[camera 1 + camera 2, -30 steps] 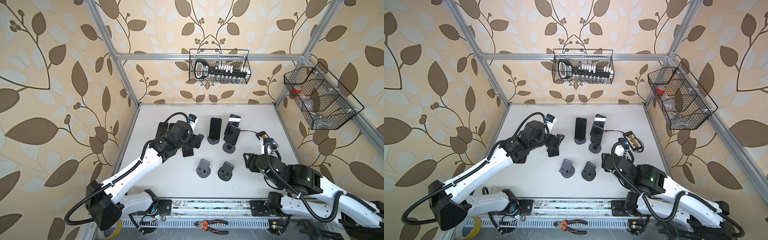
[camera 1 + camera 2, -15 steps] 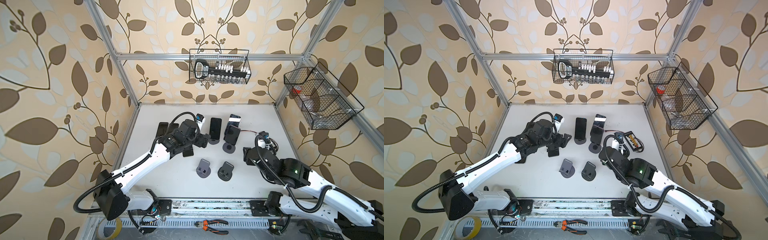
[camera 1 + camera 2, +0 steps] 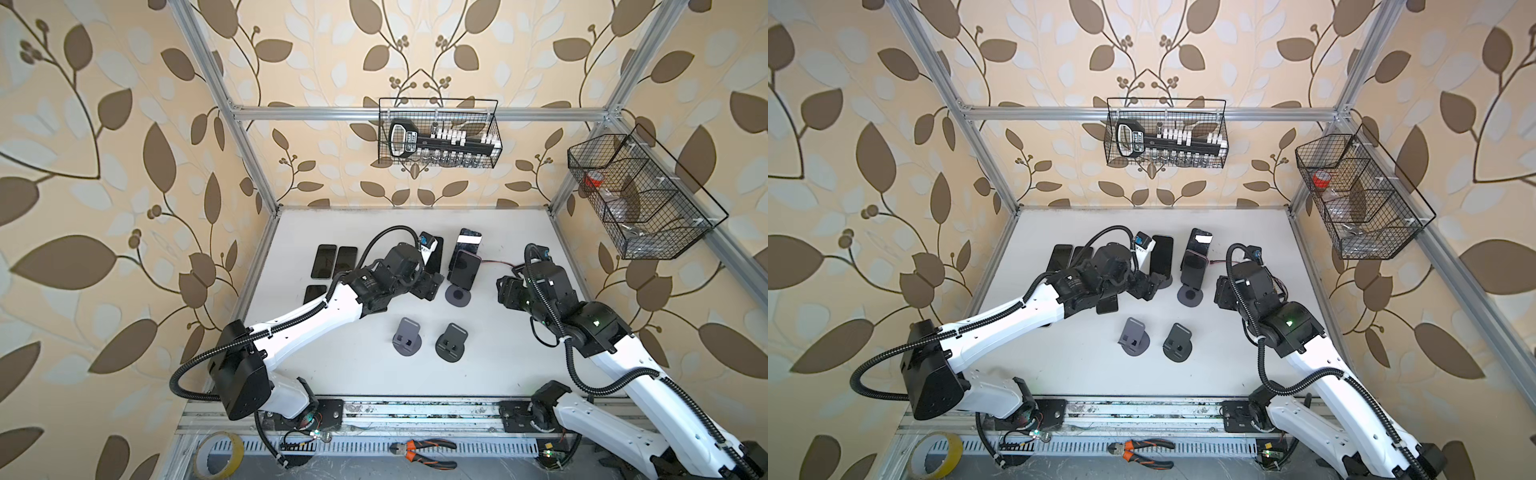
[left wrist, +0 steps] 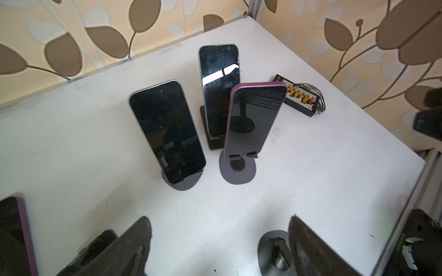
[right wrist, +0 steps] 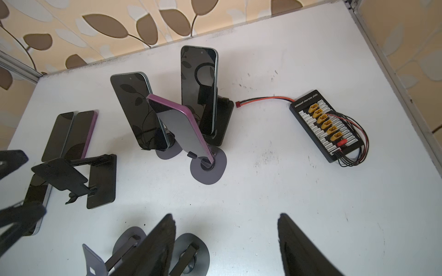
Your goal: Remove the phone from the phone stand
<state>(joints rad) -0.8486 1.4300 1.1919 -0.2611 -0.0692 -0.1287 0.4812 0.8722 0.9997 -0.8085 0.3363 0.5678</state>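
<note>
To the outer left of the left end effector (image 3: 428, 286), dark phones (image 3: 324, 262) lie flat on the white worktop (image 3: 478, 374). The left end effector's fingers (image 4: 134, 239) stand apart with only bare worktop between them. Directly ahead of it, near but not touching, a silver-edged phone (image 4: 167, 131) leans back in a round grey stand (image 4: 185, 184). Ahead and to its right a purple phone (image 4: 253, 119) sits in a second round stand (image 4: 236, 176). A third phone (image 4: 218, 83) stands on a black flat-based stand (image 4: 212, 143) just behind those two. Back toward the robot from both end effectors, two empty grey stands (image 3: 407, 336) sit side by side. The right end effector (image 5: 224, 216) is also spread, holding nothing, and faces the purple phone from its other side, apart from it. Beyond it, on its outer right, lies a black charging board (image 5: 327, 124) with yellow connectors.
</note>
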